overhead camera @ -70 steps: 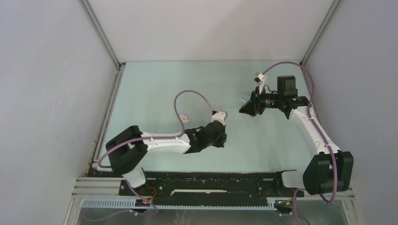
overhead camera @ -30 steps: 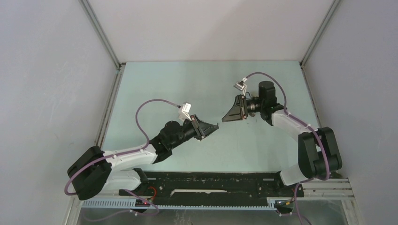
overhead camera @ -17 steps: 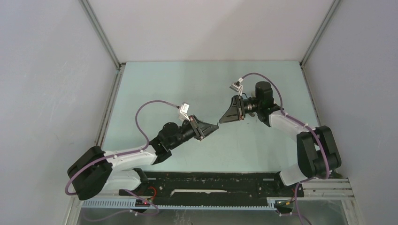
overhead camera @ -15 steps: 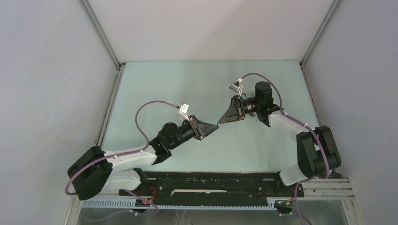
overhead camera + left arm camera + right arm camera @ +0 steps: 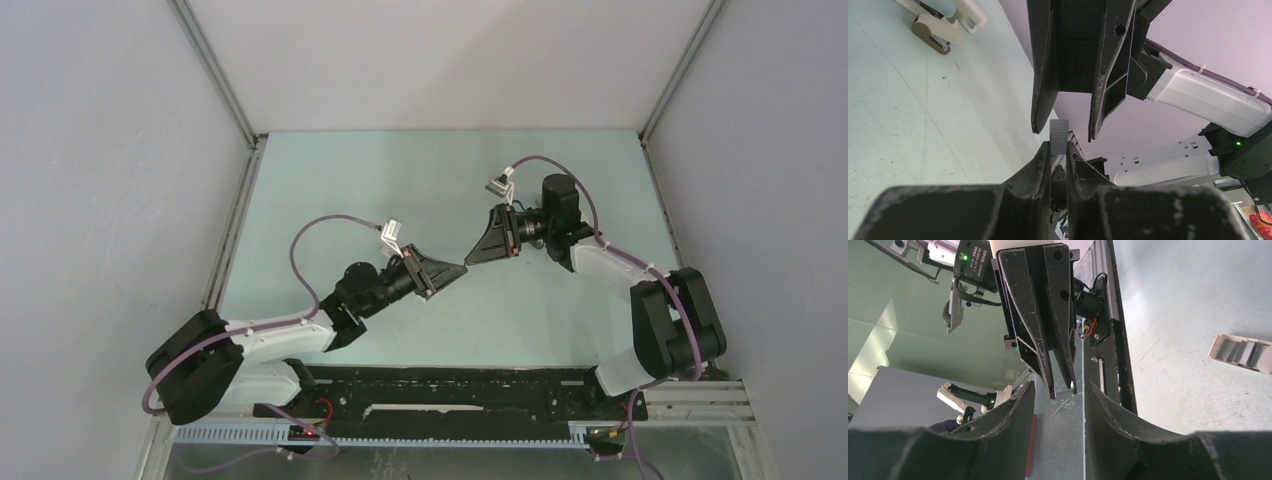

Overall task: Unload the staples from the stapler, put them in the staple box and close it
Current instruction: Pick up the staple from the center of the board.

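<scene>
My left jaws are pressed together on the staples [image 5: 1058, 134], a short grey ribbed strip pinched at its lower end, with the upper half standing free in the middle of the left wrist view. My right jaws come down from the top of that view, spread wide, one on each side of the free end. I see a gap on both sides, so they are not touching it. All this hangs in the air above the worktop [image 5: 350, 180], at the centre of the overhead view.

The stapler [image 5: 943, 7] lies on the worktop at the upper left of the left wrist view, just beside a squat brown item [image 5: 932, 33].

I judge the strip almost weightless, smooth and slippery. It is stiff along its length but brittle at the glued joints, so a crooked squeeze could snap it or flick it away. I would take it across its flat sides, square on the free end and gently.
</scene>
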{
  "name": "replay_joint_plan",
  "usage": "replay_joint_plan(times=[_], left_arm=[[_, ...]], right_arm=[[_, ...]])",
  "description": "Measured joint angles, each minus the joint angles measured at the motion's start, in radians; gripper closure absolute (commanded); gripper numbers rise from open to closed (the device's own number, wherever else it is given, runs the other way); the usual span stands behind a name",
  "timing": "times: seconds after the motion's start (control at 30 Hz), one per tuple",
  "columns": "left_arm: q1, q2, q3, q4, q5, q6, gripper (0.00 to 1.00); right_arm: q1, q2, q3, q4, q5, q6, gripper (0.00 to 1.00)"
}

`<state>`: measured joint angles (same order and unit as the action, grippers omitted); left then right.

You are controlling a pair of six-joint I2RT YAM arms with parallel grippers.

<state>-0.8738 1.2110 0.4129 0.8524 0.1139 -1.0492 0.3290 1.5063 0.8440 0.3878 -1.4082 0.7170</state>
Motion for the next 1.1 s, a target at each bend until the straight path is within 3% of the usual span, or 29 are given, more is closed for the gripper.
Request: replay_joint_plan(times=[0.23,0.4,0.83,0.97,1.1], left_arm=[[0.0,0.013,0.0,0.018,0.006,-0.008,0.86],[0.0,0.014,0.0,0.03,0.013,-0.009,0.86],[0.005,0.02,-0.007,0.058,0.024,-0.024,0.84],[0.007,0.028,-0.007,0.069,0.029,-0.026,0.82],[0.011,0.038,-0.007,0.083,0.037,-0.033,0.71]], right_arm=[[0.0,0.0,0.0,0.01,-0.003,0.015,0.53],[-0.002,0.0,0.0,0.022,-0.008,0.027,0.63],[-0.002,0.0,0.0,0.029,-0.008,0.034,0.77],[-0.005,0.0,0.0,0.029,-0.009,0.034,0.78],[-0.007,0.0,0.0,0.03,-0.009,0.034,0.78]])
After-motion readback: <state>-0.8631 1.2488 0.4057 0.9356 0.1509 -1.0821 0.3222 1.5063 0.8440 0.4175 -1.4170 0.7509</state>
